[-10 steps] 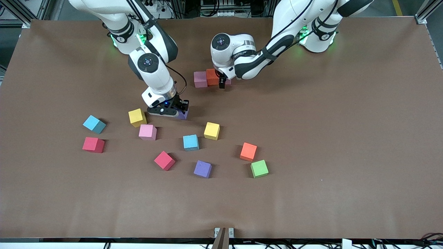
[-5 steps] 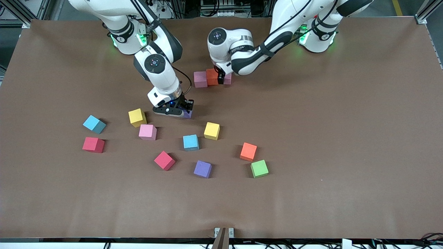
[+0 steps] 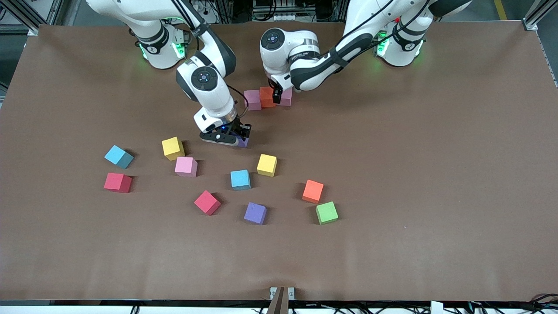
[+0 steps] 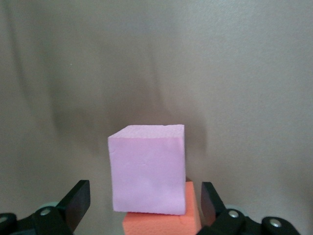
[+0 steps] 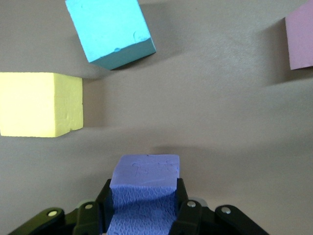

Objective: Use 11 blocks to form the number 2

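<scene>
Front view: a wide worktop (image 3: 436, 174) covered in matte brown paper, faintly creased, fills the scene; metal framing and cables edge it at the robots' bases. Three small foam cubes, pink, orange, pink (image 3: 252, 99), sit touching in a row near the bases. The left hand (image 3: 276, 97) stands released, fingers spread above this row's rightmost pink cube. The right hand (image 3: 237, 139) is clenched on a purple foam cube (image 5: 145, 188) above the worktop. Ten loose cubes (image 3: 266, 165) lie scattered nearer the camera.

No writing on any of the blocks or the table; the small print on the arms is too tiny to read.
</scene>
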Available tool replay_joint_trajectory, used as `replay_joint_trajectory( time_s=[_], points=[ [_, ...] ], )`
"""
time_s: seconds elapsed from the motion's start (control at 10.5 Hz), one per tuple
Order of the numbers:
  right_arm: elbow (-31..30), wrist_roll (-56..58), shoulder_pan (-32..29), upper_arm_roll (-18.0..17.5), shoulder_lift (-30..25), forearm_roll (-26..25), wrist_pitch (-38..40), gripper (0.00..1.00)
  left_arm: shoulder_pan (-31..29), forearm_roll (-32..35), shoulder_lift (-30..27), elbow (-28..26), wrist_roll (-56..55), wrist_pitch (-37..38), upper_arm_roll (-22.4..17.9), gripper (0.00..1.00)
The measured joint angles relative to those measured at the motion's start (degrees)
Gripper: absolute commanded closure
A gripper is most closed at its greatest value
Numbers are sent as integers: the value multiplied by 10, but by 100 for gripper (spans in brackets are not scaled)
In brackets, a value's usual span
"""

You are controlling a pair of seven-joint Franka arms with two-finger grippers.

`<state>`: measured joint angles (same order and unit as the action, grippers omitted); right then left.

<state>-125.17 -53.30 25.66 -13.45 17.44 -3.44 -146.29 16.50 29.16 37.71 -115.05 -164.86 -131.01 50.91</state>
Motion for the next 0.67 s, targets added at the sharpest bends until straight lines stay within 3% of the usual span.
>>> replay_joint_trajectory(
  time_s=[0.67],
  points=[
    [74,-113,75,-4,49,0,37,100,-65,-16,-44,29,41,62,33,0]
  ],
)
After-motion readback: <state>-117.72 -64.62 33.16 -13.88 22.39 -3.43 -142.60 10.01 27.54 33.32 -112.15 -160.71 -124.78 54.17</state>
